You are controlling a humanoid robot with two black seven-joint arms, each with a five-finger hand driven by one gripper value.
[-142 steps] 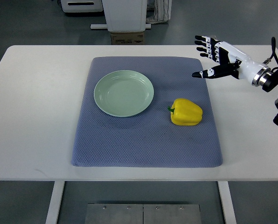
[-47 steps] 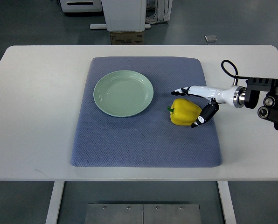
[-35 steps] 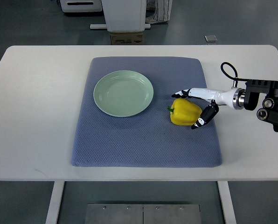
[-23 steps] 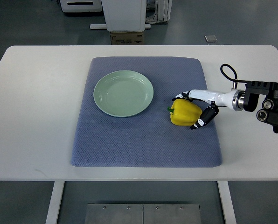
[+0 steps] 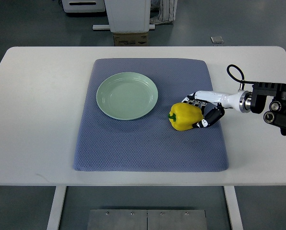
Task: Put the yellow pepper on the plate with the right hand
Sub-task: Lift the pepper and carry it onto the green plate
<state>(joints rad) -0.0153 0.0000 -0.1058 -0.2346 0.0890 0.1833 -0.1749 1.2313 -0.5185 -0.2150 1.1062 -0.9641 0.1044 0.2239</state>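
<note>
While the right hand (image 5: 200, 109) reaches in from the right edge of the frame at mid-height, its fingers (image 5: 191, 99) curl over the far side of the yellow pepper (image 5: 184, 116) and its thumb presses against the pepper's right side, so the hand is grasping the fruit. That pepper appears against the blue-grey mat (image 5: 150, 143), right of centre, its green stem pointing left toward the plate (image 5: 127, 96). Whether the pepper is lifted clear of the mat or resting on it cannot be told from this steep angle. A pale green plate sits on the upper-left part of the mat, apart from the pepper and holding nothing. Under the mat lies a white table (image 5: 37, 120). A black cable loops above the wrist of the right arm (image 5: 270, 103).
</note>
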